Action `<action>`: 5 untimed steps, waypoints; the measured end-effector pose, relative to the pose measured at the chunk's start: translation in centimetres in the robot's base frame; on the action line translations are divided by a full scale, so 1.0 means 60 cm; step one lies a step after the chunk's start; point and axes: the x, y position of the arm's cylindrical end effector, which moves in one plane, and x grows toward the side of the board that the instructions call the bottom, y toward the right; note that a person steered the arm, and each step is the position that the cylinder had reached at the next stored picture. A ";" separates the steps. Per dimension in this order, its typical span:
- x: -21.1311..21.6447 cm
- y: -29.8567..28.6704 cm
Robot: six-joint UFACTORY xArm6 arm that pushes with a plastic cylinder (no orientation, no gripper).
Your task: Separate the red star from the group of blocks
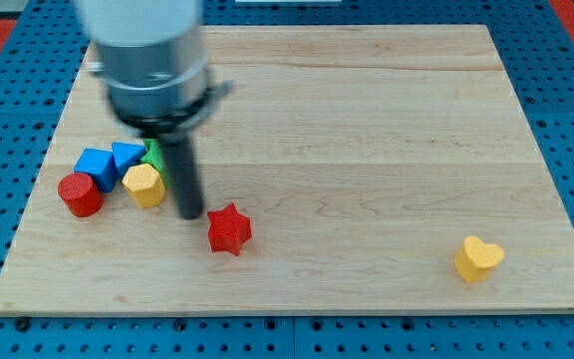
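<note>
The red star (229, 228) lies on the wooden board (367, 150), below and to the right of the group at the view's left. The group holds a red cylinder (81, 194), a blue cube (97, 166), a blue triangular block (126, 155), a yellow hexagonal block (144, 184) and a green block (155, 157) partly hidden behind the rod. My tip (191, 214) rests on the board between the yellow hexagonal block and the red star, just left of and above the star, a small gap from each.
A yellow heart (478, 258) lies alone near the board's lower right corner. The arm's grey body (152, 60) hangs over the upper left of the board. A blue perforated table surrounds the board.
</note>
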 end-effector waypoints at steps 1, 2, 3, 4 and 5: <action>0.065 0.062; 0.041 0.202; -0.037 0.293; -0.098 0.406; -0.129 0.466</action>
